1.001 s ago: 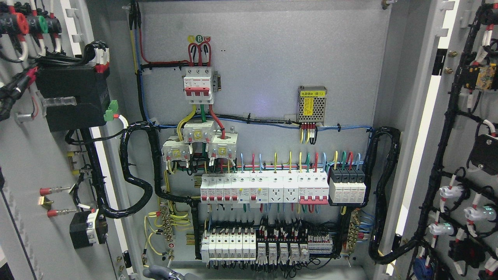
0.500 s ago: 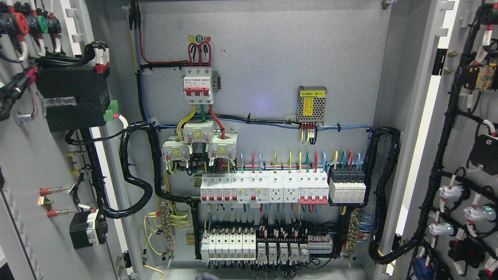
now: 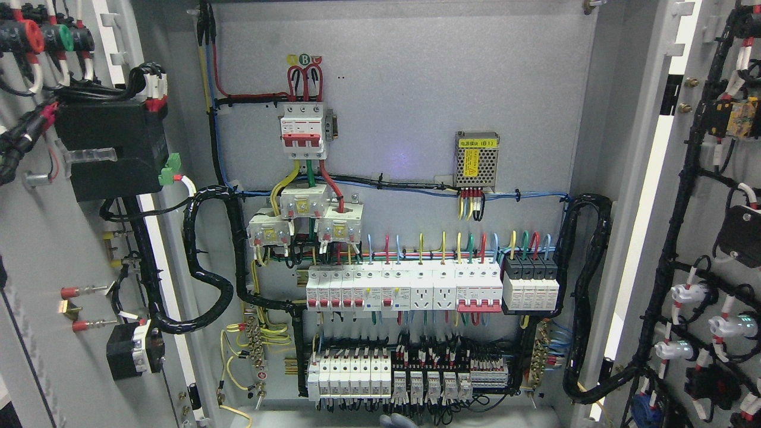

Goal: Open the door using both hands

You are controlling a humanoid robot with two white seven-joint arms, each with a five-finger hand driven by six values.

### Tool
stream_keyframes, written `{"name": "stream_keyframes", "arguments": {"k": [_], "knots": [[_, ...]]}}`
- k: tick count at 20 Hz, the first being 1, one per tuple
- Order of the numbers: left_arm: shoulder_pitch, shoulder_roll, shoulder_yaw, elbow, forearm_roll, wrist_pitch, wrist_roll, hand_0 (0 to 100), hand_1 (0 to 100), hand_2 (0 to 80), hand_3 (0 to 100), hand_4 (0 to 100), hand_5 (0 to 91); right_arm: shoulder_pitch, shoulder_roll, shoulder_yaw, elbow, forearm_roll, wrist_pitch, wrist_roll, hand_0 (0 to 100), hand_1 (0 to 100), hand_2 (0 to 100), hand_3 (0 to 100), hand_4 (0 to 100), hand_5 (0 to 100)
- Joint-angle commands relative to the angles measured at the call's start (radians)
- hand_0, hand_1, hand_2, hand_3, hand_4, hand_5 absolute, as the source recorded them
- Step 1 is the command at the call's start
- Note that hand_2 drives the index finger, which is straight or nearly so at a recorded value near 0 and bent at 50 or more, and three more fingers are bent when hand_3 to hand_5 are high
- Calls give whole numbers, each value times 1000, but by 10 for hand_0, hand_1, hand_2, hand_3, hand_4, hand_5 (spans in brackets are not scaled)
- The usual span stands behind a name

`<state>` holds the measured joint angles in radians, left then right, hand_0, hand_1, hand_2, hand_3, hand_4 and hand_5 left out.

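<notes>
The cabinet point(image 3: 404, 119) stands wide open. Its left door point(image 3: 53, 267) is swung fully to the left edge of view and its right door point(image 3: 713, 208) to the right, both showing their wired inner faces. The opening looks essentially done. To finish well, the robot should draw its arms straight back, clear of the breaker rows point(image 3: 404, 291) and the cable loom point(image 3: 208, 267). A grey sliver of a hand point(image 3: 397, 421) shows at the cabinet's bottom edge; which hand it is, and its grip, cannot be told.
</notes>
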<state>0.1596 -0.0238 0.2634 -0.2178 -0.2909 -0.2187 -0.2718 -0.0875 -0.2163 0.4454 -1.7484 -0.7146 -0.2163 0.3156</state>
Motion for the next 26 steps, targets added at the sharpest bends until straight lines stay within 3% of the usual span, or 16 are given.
{"name": "stream_keyframes", "arguments": {"k": [1, 5, 7, 11, 20, 23, 26], "knots": [[131, -10, -162, -453, 47, -71, 0, 0, 0, 0, 0, 0, 0, 61, -115, -142, -126, 0, -43, 2, 380, 0, 0, 0, 0, 0], [244, 59, -307, -775, 176, -126, 0, 0, 0, 0, 0, 0, 0, 101, -136, -180, -180, 1, -54, 2, 380, 0, 0, 0, 0, 0], [309, 111, -392, -939, 254, -180, 2, 0, 0, 0, 0, 0, 0, 126, -167, -200, -203, 1, -57, 2, 380, 0, 0, 0, 0, 0], [405, 278, -512, -1214, 400, -218, 16, 0, 0, 0, 0, 0, 0, 169, -202, -263, -269, 1, -95, 2, 380, 0, 0, 0, 0, 0], [459, 424, -515, -1446, 564, -361, 25, 0, 0, 0, 0, 0, 0, 252, -271, -292, -324, 4, -357, 5, 380, 0, 0, 0, 0, 0], [454, 467, -516, -1476, 595, -401, 23, 0, 0, 0, 0, 0, 0, 278, -302, -303, -324, 4, -422, 7, 380, 0, 0, 0, 0, 0], [443, 482, -524, -1506, 596, -424, 22, 0, 0, 0, 0, 0, 0, 321, -328, -353, -324, 4, -434, 7, 380, 0, 0, 0, 0, 0]]}}
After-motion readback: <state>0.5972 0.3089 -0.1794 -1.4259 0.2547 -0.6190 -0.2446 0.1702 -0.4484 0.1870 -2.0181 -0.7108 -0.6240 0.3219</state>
